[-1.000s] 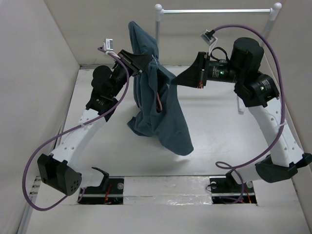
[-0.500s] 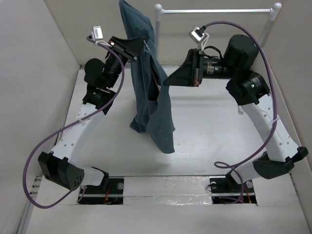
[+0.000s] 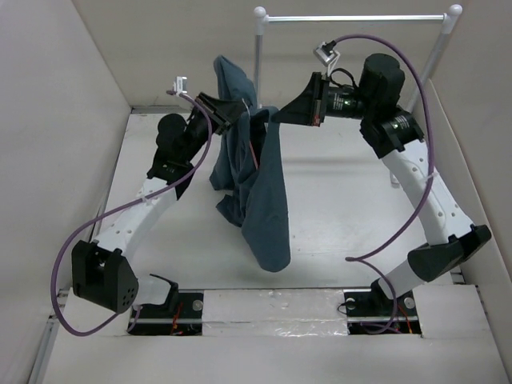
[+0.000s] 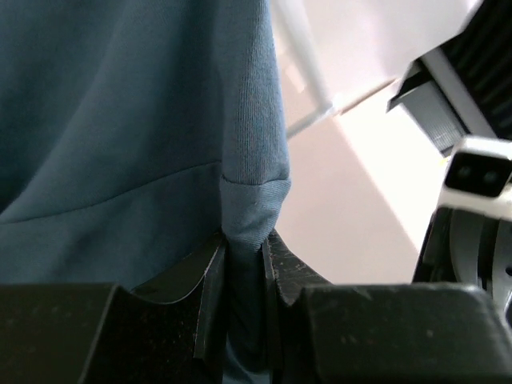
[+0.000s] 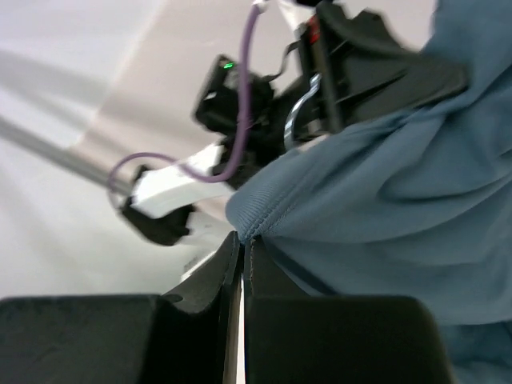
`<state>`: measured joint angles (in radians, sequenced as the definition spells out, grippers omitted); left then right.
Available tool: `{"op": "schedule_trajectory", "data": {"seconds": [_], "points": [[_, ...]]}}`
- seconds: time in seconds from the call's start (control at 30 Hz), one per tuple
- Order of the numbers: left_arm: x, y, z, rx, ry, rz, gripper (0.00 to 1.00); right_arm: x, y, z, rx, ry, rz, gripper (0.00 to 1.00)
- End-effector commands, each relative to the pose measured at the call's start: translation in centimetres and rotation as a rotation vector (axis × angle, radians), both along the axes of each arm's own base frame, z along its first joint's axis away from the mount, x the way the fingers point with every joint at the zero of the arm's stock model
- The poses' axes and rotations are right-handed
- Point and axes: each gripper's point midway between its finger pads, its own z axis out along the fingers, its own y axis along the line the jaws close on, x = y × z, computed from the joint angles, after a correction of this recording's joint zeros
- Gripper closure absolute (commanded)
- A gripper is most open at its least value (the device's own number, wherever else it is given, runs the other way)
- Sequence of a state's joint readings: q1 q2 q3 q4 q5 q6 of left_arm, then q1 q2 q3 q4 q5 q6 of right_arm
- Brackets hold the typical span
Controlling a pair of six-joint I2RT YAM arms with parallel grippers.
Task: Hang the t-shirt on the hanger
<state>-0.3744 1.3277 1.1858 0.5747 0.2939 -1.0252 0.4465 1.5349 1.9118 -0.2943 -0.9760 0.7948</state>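
Observation:
The blue t-shirt (image 3: 260, 192) hangs in the air between my two arms, its lower part trailing down to the table. A thin salmon-pink line of the hanger (image 3: 257, 158) shows inside the cloth; its silver hook (image 3: 245, 102) pokes out by my left gripper. My left gripper (image 3: 237, 112) is shut on a fold of the shirt (image 4: 240, 184) at the top left. My right gripper (image 3: 280, 117) is shut on a hemmed edge of the shirt (image 5: 384, 216) at the top right. Most of the hanger is hidden by the cloth.
A white clothes rack with a metal bar (image 3: 352, 18) stands at the back, its post (image 3: 258, 56) just behind the shirt. White walls close in the left (image 3: 56, 120) and right sides. Purple cables (image 3: 436, 104) loop off both arms.
Both grippers moved with the shirt: the left one came down and to the right from its higher position, the right arm drew back. The shirt's hanging part now reaches lower.

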Motion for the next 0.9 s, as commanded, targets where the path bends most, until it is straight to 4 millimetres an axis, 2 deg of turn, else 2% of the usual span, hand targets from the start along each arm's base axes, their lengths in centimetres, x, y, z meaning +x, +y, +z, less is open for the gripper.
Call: {"op": "schedule_trajectory", "data": {"seconds": [0.0,0.07,0.1,0.3,0.33,0.4,0.43,0.5,0.63,0.7,0.73,0.77,0.87], "points": [[-3.4,-0.9,-1.5,-0.063,0.099,-0.131,1.0,2.1,0.0,-3.2,-0.071,-0.008,-0.077,1.0],[-4.4,-1.5,-2.0,-0.098,0.126,-0.188,1.0,2.6,0.3,-3.9,-0.063,0.018,-0.08,1.0],[-4.6,-1.6,-3.1,-0.134,0.174,-0.207,1.0,2.9,0.4,-5.0,-0.071,0.052,-0.082,1.0],[-5.4,-2.3,-3.0,-0.249,0.207,-0.281,1.0,3.0,0.8,-7.5,-0.063,0.116,-0.145,1.0],[-5.6,-2.3,-3.0,-0.271,0.223,-0.294,1.0,2.5,0.9,-8.8,-0.086,0.145,-0.149,1.0],[-5.6,-2.4,-2.7,-0.293,0.229,-0.31,1.0,3.1,0.4,-10.7,-0.131,0.149,-0.204,1.0],[-5.7,-2.5,-2.7,-0.313,0.248,-0.325,1.0,3.0,0.2,-12.5,-0.168,0.189,-0.215,1.0],[-5.7,-2.7,-2.8,-0.33,0.264,-0.347,1.0,2.7,0.3,-13.6,-0.189,0.206,-0.217,1.0],[-5.2,-2.5,-3.1,-0.302,0.269,-0.305,1.0,1.9,0.9,-13.4,-0.182,0.206,-0.192,0.98],[-5.1,-2.2,-2.8,-0.298,0.252,-0.284,1.0,1.8,1.1,-13.1,-0.194,0.193,-0.197,0.75],[-5.2,-2.2,-2.7,-0.3,0.249,-0.288,1.0,1.8,0.9,-13.8,-0.231,0.215,-0.205,0.61],[-5.2,-2.4,-2.7,-0.3,0.25,-0.298,1.0,1.8,0.7,-13.9,-0.247,0.212,-0.212,0.34],[-5.3,-2.5,-3.1,-0.329,0.279,-0.317,1.0,1.5,-0.3,-12.6,-0.278,0.163,-0.246,0.12]]}}
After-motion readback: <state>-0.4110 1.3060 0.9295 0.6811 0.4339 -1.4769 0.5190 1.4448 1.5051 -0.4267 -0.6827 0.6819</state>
